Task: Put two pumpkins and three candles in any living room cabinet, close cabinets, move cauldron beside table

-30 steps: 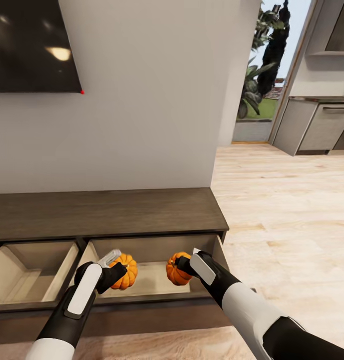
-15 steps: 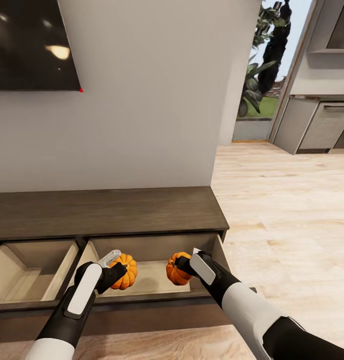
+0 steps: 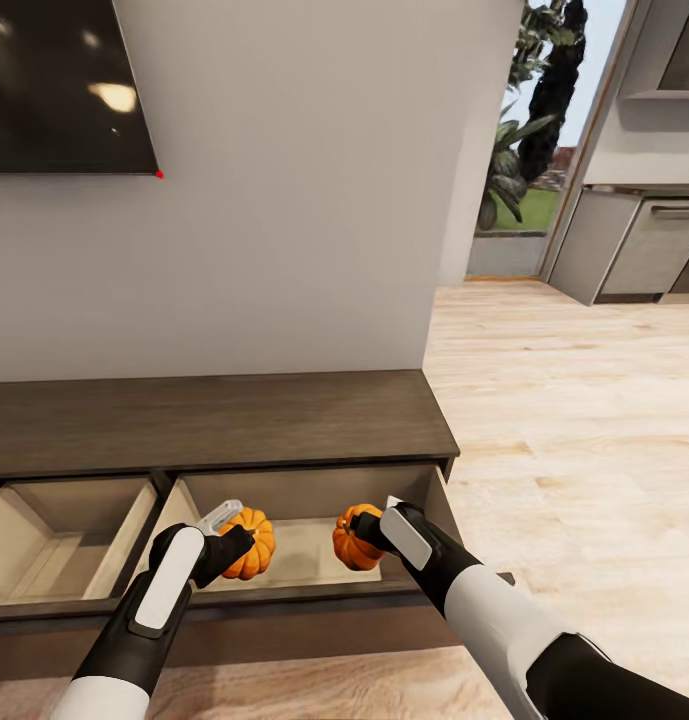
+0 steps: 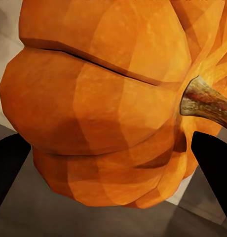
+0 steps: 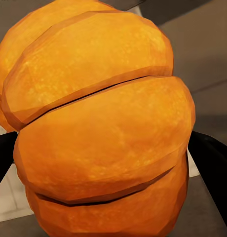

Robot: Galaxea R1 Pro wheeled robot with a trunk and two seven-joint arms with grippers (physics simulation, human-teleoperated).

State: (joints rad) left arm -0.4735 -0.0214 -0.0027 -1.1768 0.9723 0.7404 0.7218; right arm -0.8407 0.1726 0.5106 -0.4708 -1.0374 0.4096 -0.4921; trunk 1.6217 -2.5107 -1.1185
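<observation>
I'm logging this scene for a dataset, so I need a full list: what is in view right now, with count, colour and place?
pumpkins: two, orange; one in the left gripper, one in the right gripper, both over the same open drawer.
cabinet: one, dark brown, low, against the wall; two drawers pulled open, pale insides.
screen: one, black, on the wall above the cabinet.
wall: grey-white, behind the cabinet.
floor: pale wood, to the cabinet's right.
kitchen units: grey, far right.
plants: green, outside the far opening.
left gripper: black fingers, shut on a pumpkin.
right gripper: black fingers, shut on a pumpkin.
</observation>
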